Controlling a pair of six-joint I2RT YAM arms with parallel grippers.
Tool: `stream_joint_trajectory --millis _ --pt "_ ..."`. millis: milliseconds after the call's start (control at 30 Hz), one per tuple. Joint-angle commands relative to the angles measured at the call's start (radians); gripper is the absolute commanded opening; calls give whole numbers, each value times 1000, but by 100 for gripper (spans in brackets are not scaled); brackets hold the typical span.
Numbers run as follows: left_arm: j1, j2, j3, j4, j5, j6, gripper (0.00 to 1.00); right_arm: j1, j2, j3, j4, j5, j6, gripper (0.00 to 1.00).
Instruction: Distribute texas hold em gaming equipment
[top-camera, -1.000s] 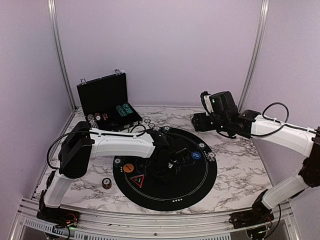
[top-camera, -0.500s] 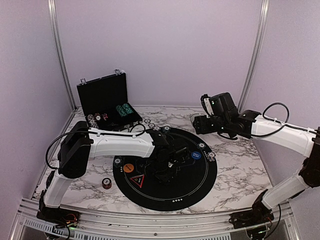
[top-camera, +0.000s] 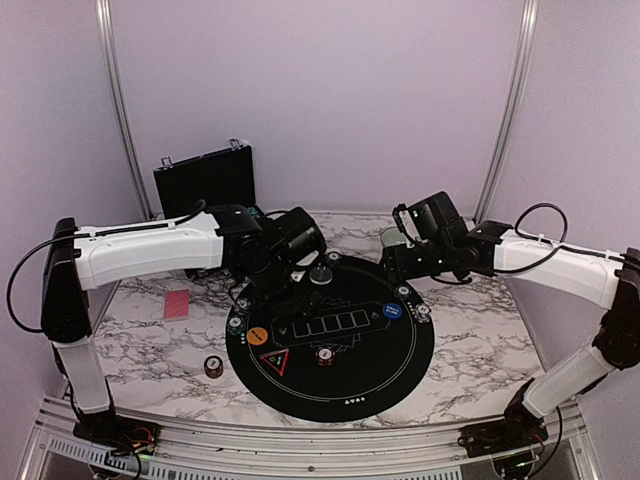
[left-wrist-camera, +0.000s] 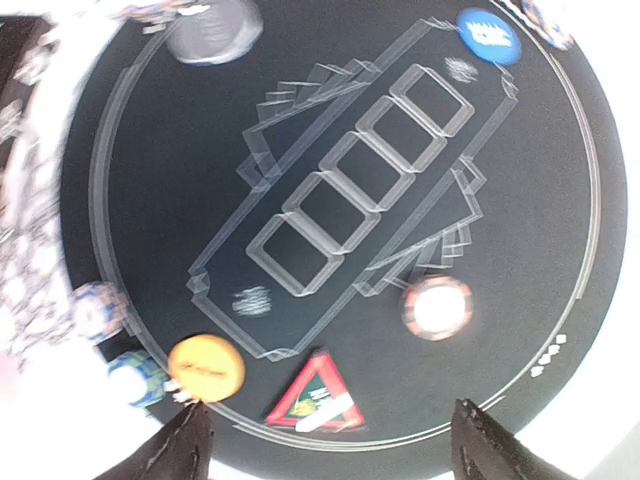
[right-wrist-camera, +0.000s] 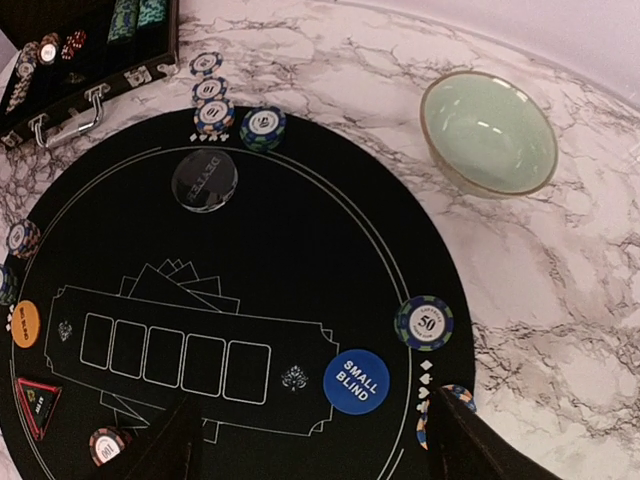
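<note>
Both end effectors open and empty above the poker mat.

The left end effector (left-wrist-camera: 330, 462) hangs above the far left rim of the round black mat (top-camera: 380, 370), fingers spread with nothing between them. The right end effector (right-wrist-camera: 315, 450) hangs over the far right side, also spread and empty. On the mat are an orange disc (top-camera: 258, 336) at the left, a blue disc (right-wrist-camera: 353, 381) marked SMALL BLIND at the right, a red-and-white chip (left-wrist-camera: 437, 307) just nearside of the five card outlines, and a dark disc (right-wrist-camera: 204, 181) at the far side. A chip stack marked 50 (right-wrist-camera: 424, 322) sits on the right rim. A pinkish-red card (top-camera: 176, 304) lies on the desk (top-camera: 480, 340) left of the mat, and a stack of chips stands off its near-left edge. The black case (top-camera: 205, 180) is far left, the pale green bowl (right-wrist-camera: 488, 132) far right.
</note>
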Motion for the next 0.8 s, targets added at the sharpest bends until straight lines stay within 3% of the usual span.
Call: stream_joint_trajectory --millis 0,467,767 --pt "104 -126 -122 40 25 15 84 87 89 82 -49 -30 28 74" --pt "505 -438 -458 286 63 35 84 290 361 227 -123 -85 125 72" --pt "640 -562 -586 403 57 11 84 372 446 234 -139 -97 199 68"
